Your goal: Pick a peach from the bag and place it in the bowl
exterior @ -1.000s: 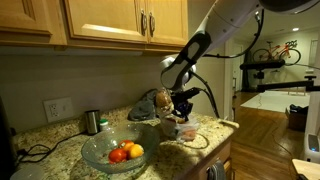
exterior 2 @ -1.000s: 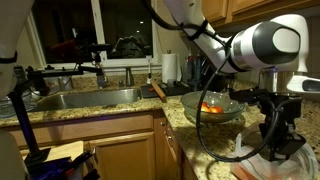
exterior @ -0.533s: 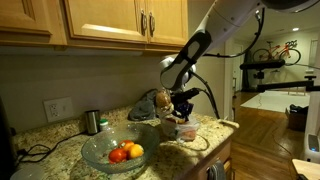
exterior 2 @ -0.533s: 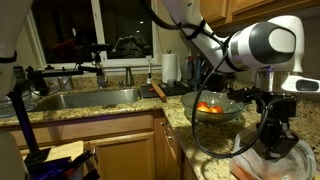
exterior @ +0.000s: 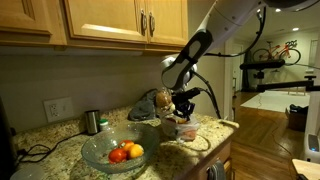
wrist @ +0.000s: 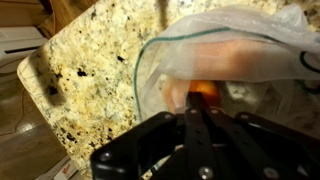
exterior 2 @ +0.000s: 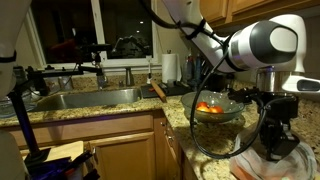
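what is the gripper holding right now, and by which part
Cannot tell. The gripper is shut, its tips at the mouth of a clear container; something orange lies right beyond them, but blur hides whether anything is pinched.

bowl (exterior: 92, 148) open above; bag (exterior: 150, 103) near it; cabinets (exterior: 120, 20) overhead

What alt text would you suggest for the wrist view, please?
The robot's black hand, fingers together, points into a translucent, wrinkly bag, where an orange fruit, probably the peach, shows just beyond its tips. Speckled granite countertop fills the left of the picture.
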